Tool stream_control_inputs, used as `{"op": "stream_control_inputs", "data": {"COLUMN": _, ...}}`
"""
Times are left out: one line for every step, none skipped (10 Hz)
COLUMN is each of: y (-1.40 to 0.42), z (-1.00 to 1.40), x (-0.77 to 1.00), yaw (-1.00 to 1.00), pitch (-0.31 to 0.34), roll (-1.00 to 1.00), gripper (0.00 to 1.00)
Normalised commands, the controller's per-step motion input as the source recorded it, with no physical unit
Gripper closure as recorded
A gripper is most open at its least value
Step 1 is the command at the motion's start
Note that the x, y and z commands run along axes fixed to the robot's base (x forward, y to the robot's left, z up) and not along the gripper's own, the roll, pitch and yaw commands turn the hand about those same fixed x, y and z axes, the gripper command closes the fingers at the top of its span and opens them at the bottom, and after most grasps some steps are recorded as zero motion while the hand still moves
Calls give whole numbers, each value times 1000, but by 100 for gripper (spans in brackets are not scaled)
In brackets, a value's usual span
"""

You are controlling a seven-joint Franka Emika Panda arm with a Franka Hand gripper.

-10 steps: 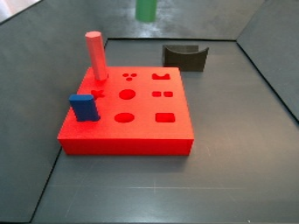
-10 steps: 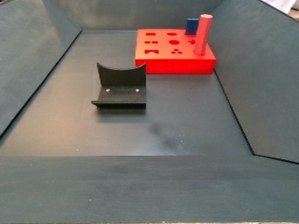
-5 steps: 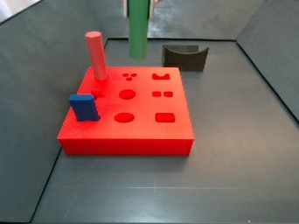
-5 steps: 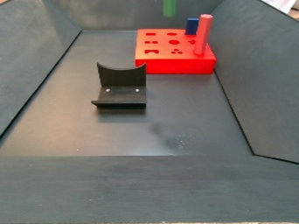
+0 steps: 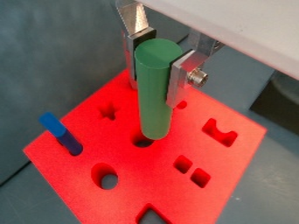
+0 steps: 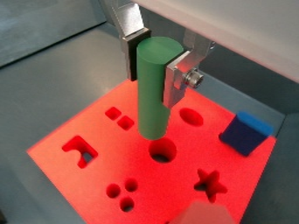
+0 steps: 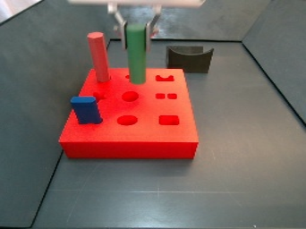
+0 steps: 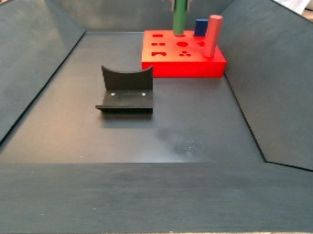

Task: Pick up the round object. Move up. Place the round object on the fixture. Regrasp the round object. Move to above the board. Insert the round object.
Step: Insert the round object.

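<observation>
The round object, a smooth green peg, hangs upright in my gripper, which is shut on its upper part in both wrist views. The peg's lower end stands right over a round hole in the red board; it has not entered yet. In a side view the peg reaches down to a little above the board below the gripper. The dark fixture stands apart from the board, and it shows too in a side view.
A salmon-red tall peg stands in the board close beside the green peg. A short blue block sits in the board's near left corner. Grey walls enclose the dark floor.
The gripper has come down with the green peg. A second ago only the peg's tip showed at the top; now its lower end is a little above the board's top face.
</observation>
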Motion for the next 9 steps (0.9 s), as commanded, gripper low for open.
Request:
{"op": "stream_control_inputs", "data": {"y": -160, "z": -443, "x": -160, "yaw": 0, "pitch": -91, "roll": 99, "gripper": 100}}
{"op": "stream_control_inputs", "data": {"y": -149, "z": -360, "x": -26, "yaw": 0, "pitch": -6, "roll": 83, "gripper": 100}}
{"op": "stream_control_inputs", "data": {"y": -129, "z": -366, "x": -46, "yaw": 0, "pitch": -3, "roll": 47, "gripper": 100}}
{"op": "stream_control_inputs", "data": {"y": -77, "z": -251, "x": -63, "yaw": 0, "pitch": 0, "roll": 57, "gripper": 100}}
{"op": "stream_control_inputs", "data": {"y": 0, "z": -160, "x": -54, "yaw": 0, "pitch": 0, "roll": 43, "gripper": 100}}
{"op": "stream_control_inputs", "data": {"y": 46, "z": -74, "x": -51, "yaw": 0, "pitch": 0, "roll": 1, "gripper": 100}}
{"op": "stream_control_inputs", "data": {"y": 186, "z": 0, "x": -160, "yaw": 29, "pitch": 10, "roll": 3, "gripper": 100}}
{"op": "stream_control_inputs", "data": {"y": 246, "z": 0, "x": -277, "yaw": 54, "pitch": 11, "roll": 0, "gripper": 100}}
{"op": "stream_control_inputs", "data": {"y": 23, "z": -91, "x": -277, "yaw": 134, "pitch": 0, "roll": 59, "gripper": 100}}
